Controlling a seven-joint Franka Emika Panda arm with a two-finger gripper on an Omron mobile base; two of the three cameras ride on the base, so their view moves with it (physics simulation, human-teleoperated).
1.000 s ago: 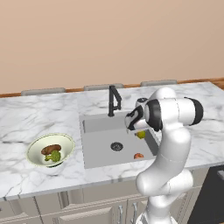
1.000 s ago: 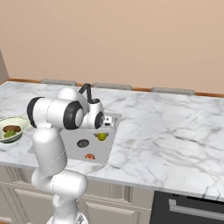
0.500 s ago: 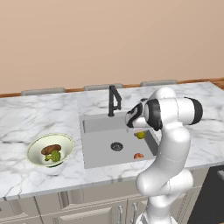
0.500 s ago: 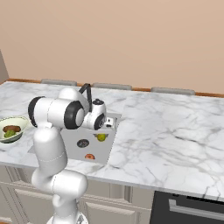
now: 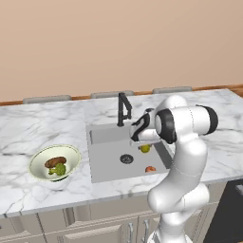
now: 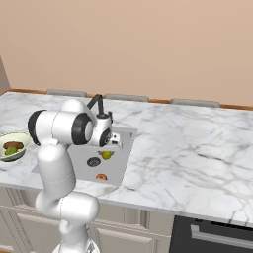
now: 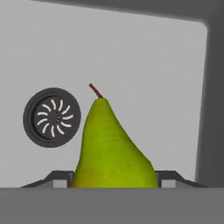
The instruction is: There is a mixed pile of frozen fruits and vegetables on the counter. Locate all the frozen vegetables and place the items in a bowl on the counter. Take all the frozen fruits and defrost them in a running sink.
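My gripper (image 5: 142, 142) hangs over the right part of the sink (image 5: 105, 172), shut on the yellow-green pear (image 5: 145, 148). In the hand view the pear (image 7: 113, 148) stands upright between the fingertips (image 7: 60, 178), with the round drain (image 7: 52, 117) on the basin floor beyond it. The red apple (image 5: 150, 169) lies on the sink floor near the front right corner. The pale bowl (image 5: 38, 159) sits on the counter (image 5: 28, 133) left of the sink and holds the brown potato (image 5: 56, 162) and the broccoli (image 5: 58, 170).
The black faucet (image 5: 123, 108) stands at the sink's back edge, just behind my hand. From the right base view the counter (image 6: 188, 143) stretches wide to the right of the sink (image 6: 121, 165), and a dark oven front (image 6: 212, 237) sits below it.
My hand has drifted a little to the left and down over the basin with the pear held in it. The apple and the bowl have stayed put.
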